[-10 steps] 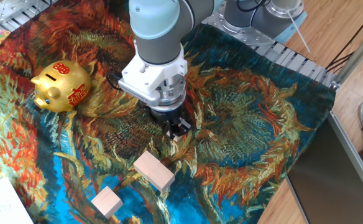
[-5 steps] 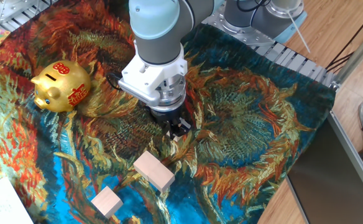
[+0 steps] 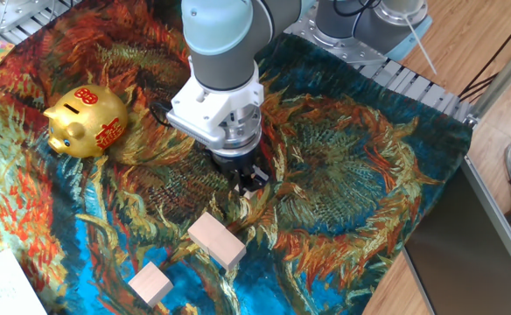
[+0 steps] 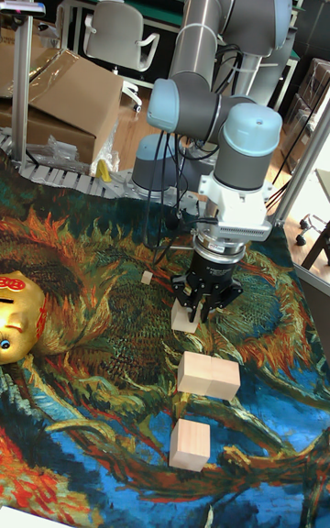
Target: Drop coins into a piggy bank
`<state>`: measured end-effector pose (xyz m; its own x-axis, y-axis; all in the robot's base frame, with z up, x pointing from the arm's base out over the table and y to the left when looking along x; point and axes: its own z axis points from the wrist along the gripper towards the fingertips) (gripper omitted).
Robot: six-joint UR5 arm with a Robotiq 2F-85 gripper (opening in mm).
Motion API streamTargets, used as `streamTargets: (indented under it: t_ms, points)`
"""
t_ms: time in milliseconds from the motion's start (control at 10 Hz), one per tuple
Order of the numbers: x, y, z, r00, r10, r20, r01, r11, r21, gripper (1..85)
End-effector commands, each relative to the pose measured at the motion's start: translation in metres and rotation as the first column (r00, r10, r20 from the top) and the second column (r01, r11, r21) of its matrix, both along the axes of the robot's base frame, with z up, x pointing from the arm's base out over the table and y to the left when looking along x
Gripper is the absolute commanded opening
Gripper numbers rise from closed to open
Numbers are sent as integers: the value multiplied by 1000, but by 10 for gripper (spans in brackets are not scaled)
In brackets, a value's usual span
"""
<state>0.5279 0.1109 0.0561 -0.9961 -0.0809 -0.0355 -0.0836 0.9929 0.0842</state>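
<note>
The gold piggy bank [image 3: 87, 121] with red markings stands at the left of the sunflower-patterned cloth [image 3: 352, 175]; the tall fixed view shows only part of the piggy bank [image 4: 16, 317] at its left edge. My gripper [image 3: 251, 180] points down near the cloth's middle, well to the right of the bank. In the tall fixed view the gripper [image 4: 197, 315] has its fingertips at a small pale wooden piece [image 4: 184, 320] lying on the cloth. Whether the fingers hold it is unclear. I can make out no coins.
Two pale wooden blocks [image 3: 217, 241] [image 3: 150, 283] lie in front of the gripper, the same blocks [image 4: 208, 375] [image 4: 189, 444] in the tall view. A tiny wooden piece [image 4: 147, 278] lies behind. A metal rail [image 3: 413, 83] borders the cloth; a cardboard box [image 4: 64, 97] is behind.
</note>
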Motion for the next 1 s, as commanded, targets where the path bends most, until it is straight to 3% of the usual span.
streamTargets:
  t_ms: [0,100,400,700,900]
  points:
    - [1,2,1,1000,-8,2,8,1000,14,227]
    - [1,2,1,1000,-6,2,6,1000,14,217]
    - [-2,5,3,998,-54,-15,54,998,21,13]
    - [7,24,19,994,-104,-17,105,993,51,13]
    - [13,28,30,995,-95,-6,95,995,26,13]
